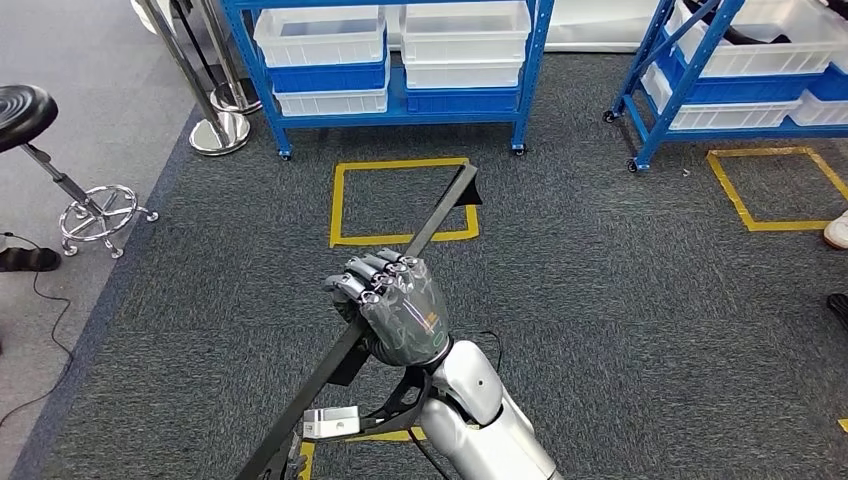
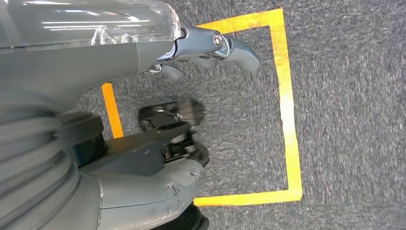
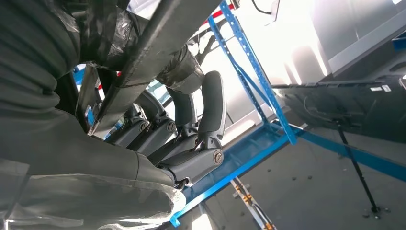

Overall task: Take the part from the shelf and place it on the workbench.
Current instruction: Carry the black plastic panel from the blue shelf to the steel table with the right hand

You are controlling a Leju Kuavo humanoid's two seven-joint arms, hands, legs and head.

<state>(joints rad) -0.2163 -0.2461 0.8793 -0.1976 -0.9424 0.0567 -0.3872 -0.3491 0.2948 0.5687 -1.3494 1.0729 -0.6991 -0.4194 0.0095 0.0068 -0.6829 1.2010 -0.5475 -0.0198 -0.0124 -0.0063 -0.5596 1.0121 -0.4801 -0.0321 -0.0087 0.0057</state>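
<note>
Currently right hand (image 1: 392, 305) is wrapped tight around the long black part (image 1: 425, 232), which slants toward 1 o'clock over grey carpet (image 1: 600, 300). Left hand (image 2: 210, 45) empty, fingers open above yellow floor tape (image 2: 287, 110).

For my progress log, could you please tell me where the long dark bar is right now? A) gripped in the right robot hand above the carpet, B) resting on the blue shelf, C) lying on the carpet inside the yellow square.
A: in the head view, the right robot hand grips the long dark bar, which slants above the carpet.
</note>
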